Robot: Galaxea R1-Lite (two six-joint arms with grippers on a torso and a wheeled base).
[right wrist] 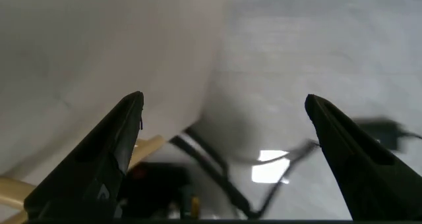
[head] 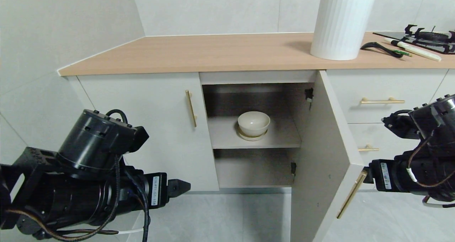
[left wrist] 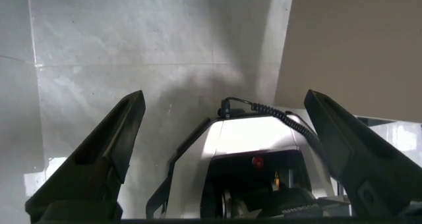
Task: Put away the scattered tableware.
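Sitting stowed on the grey cabinet shelf [head: 280, 133]: cream ceramic bowl [head: 253, 123]. Black curved utensil [head: 382, 48] and white-handled knife [head: 414, 49] lie on the wooden table [head: 213, 53], probably outstanding. Left gripper [left wrist: 224, 95], right gripper [right wrist: 224, 97]: spread, empty.

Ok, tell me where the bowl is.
Head view, centre: the bowl sits on a saucer on the upper shelf of the open cabinet, under the countertop.

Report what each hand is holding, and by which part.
Nothing is held. The left hand and the right hand are both open and empty. The bowl sits apart from them on the shelf.
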